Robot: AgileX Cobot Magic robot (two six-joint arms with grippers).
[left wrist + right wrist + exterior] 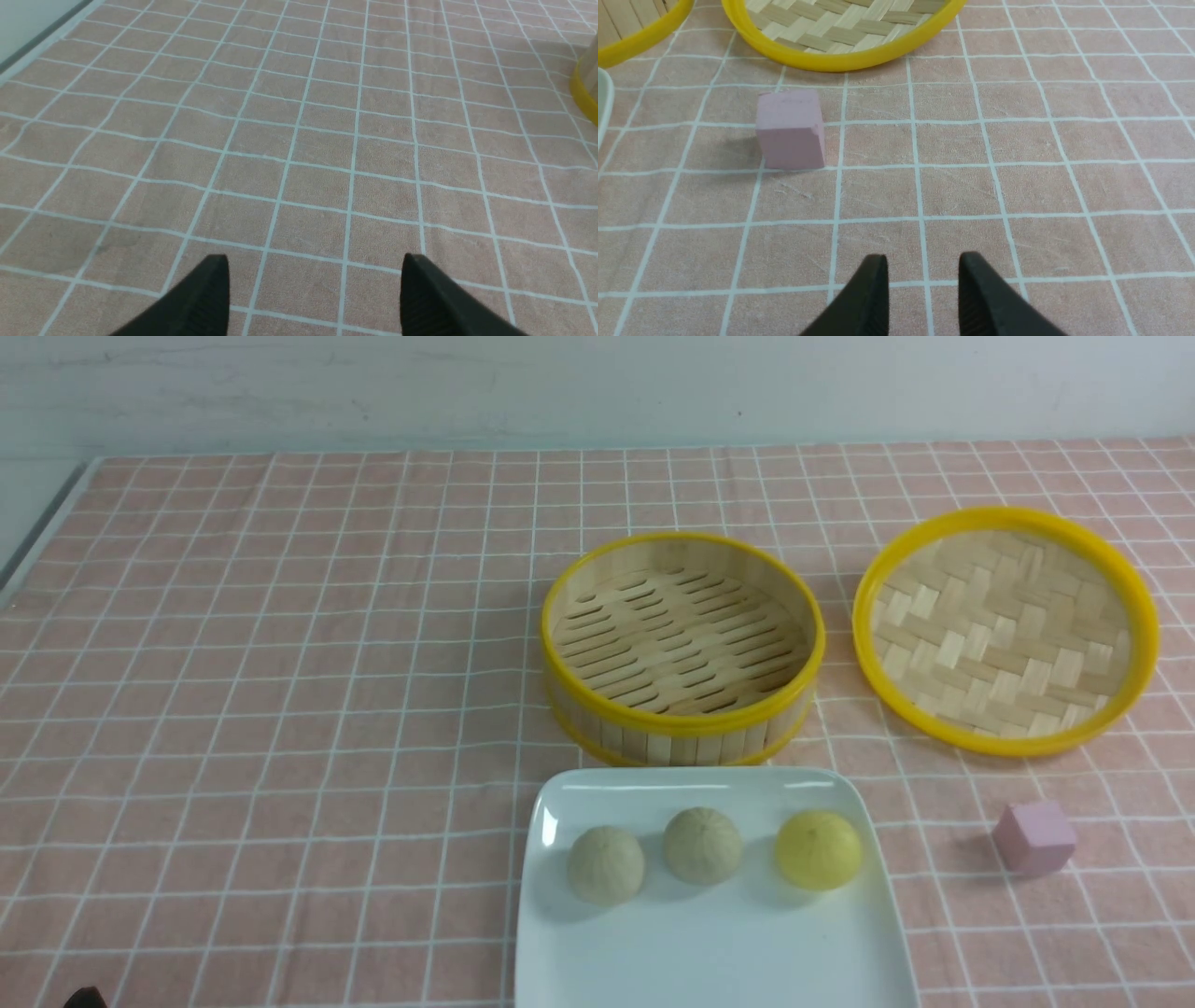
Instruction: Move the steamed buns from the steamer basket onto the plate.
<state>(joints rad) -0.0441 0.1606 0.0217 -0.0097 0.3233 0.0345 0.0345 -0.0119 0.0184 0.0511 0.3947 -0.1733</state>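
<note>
1. The three steamed buns [702,845] sit in a row on the plate [709,952], lower centre of the front view: two beige, one yellow.
2. The steamer basket [682,649] stands empty just above the plate.
3. The left gripper [315,280] fingers are spread wide over bare cloth, holding nothing.
4. The right gripper [922,280] fingers stand partly apart, empty, near the pink cube [790,129].
</note>
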